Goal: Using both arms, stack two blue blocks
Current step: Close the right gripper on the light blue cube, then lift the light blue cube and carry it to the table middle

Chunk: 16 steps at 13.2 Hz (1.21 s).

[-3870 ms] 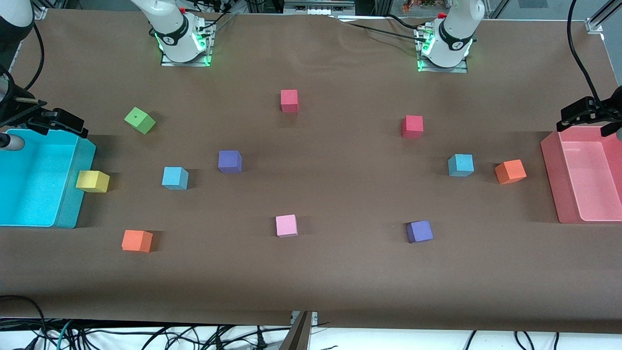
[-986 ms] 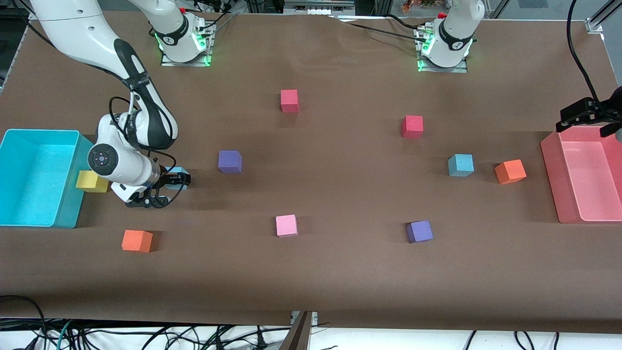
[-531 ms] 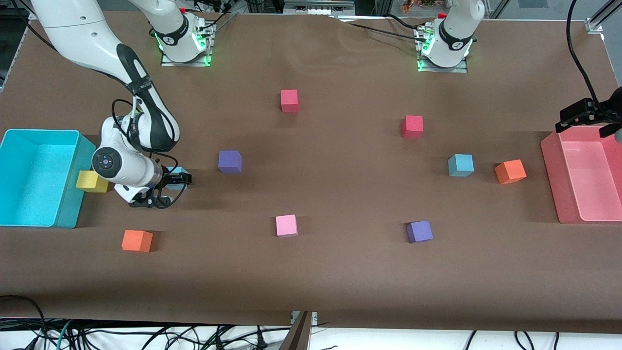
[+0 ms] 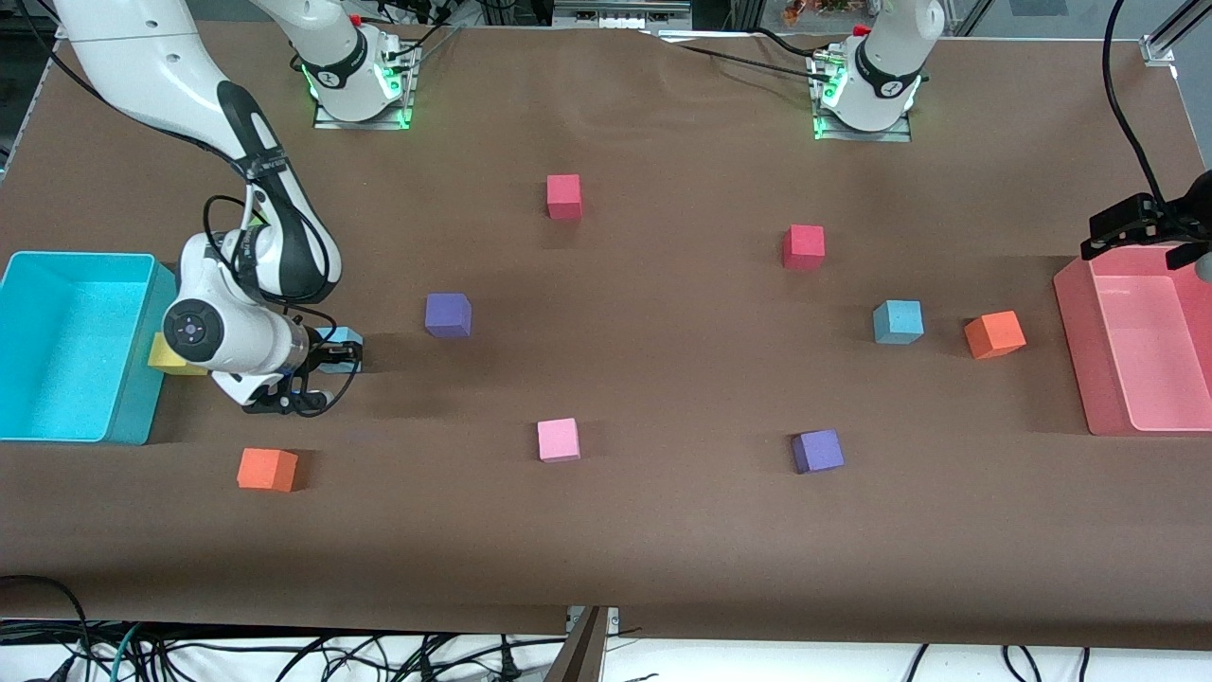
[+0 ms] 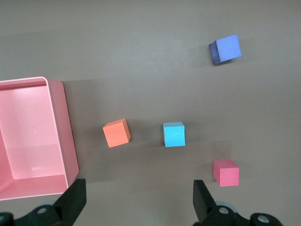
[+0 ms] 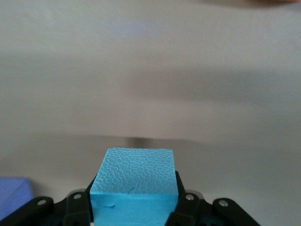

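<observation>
One blue block (image 4: 340,335) sits between the fingers of my right gripper (image 4: 337,350), which is shut on it low over the table, beside the cyan bin (image 4: 134,379). In the right wrist view the block (image 6: 134,181) fills the space between the jaws of the right gripper (image 6: 134,205). The second blue block (image 4: 898,321) lies on the table toward the left arm's end, next to an orange block (image 4: 994,333). My left gripper (image 4: 1136,225) hangs open over the pink bin (image 4: 1075,350) and waits. The left wrist view shows that block (image 5: 174,134) far below the empty left gripper (image 5: 136,197).
Loose blocks lie about: yellow (image 4: 169,358) against the cyan bin, orange (image 4: 266,469), purple (image 4: 448,314), pink (image 4: 558,439), purple (image 4: 817,451), and two red ones (image 4: 563,196) (image 4: 803,246). The bins stand at the table's two ends.
My right gripper has closed on the blue block and its hand has come down low over the table. The left arm has not moved.
</observation>
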Each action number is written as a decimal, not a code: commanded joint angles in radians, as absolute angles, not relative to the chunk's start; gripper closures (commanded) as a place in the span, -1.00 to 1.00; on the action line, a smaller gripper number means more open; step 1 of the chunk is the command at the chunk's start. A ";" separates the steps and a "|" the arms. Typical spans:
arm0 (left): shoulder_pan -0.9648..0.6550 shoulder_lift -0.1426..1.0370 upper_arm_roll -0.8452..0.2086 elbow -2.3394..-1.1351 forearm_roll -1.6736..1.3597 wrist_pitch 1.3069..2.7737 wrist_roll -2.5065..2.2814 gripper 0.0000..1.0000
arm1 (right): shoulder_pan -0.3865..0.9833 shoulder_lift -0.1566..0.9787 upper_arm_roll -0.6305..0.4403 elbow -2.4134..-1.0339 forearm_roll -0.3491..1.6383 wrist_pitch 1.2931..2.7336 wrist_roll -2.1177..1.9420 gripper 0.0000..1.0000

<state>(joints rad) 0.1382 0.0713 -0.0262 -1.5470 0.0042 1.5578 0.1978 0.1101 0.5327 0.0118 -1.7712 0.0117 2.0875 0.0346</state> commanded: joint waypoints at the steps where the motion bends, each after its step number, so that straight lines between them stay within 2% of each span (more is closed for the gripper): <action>1: 0.144 0.075 -0.032 -1.532 -0.008 1.555 0.190 -1.00 | 0.174 0.558 0.015 -1.597 0.015 1.897 0.051 1.00; 6: 0.144 0.075 -0.032 -1.532 -0.008 1.555 0.190 -1.00 | 0.351 0.629 0.017 -1.361 0.023 1.706 0.323 1.00; 12: 0.144 0.075 -0.032 -1.531 -0.008 1.557 0.190 -1.00 | 0.560 0.771 0.035 -1.163 0.166 1.741 0.586 1.00; 16: 0.144 0.075 -0.032 -1.531 -0.006 1.557 0.190 -1.00 | 0.705 0.860 0.034 -1.149 0.164 1.868 0.707 1.00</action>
